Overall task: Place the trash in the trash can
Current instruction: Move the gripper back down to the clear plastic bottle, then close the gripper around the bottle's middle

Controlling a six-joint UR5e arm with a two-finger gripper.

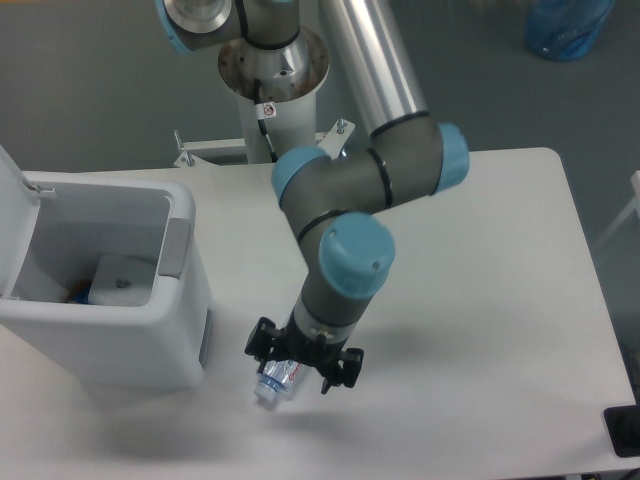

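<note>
Across the whole lower frame lay the white table (480, 300), with my arm's base post at upper centre. At the left edge stood the trash can (150, 345), a big white bin with rounded corners, lid (12, 180) tipped up, grey panel (172, 247) on the wall facing me. Inside it, low at the left, something whitish and cup-like (118, 280) already lay on the bottom, by my reading one piece of the trash.

My arm (355, 190) folded down from upper centre to lower centre of the frame. My gripper (300, 368) sat low over the table, just right of the bin's lower corner, fingers spread open above the crushed bottle (272, 384). They had not pinched the plastic yet.

Only the bottle's lower end showed, poking out down-left of the fingers: clear crumpled plastic, a scrap of blue label, the rest hidden under my hand. It rested on the table near the bin, not touching it.

Handling, as I judged it: very light, empty, thin-walled, soft enough to buckle further, and slick. Best taken across the flattened mid-body, where the creases give the pads purchase, not at the tapering end. Moderate squeeze; too much would make it squirt out sideways.
</note>
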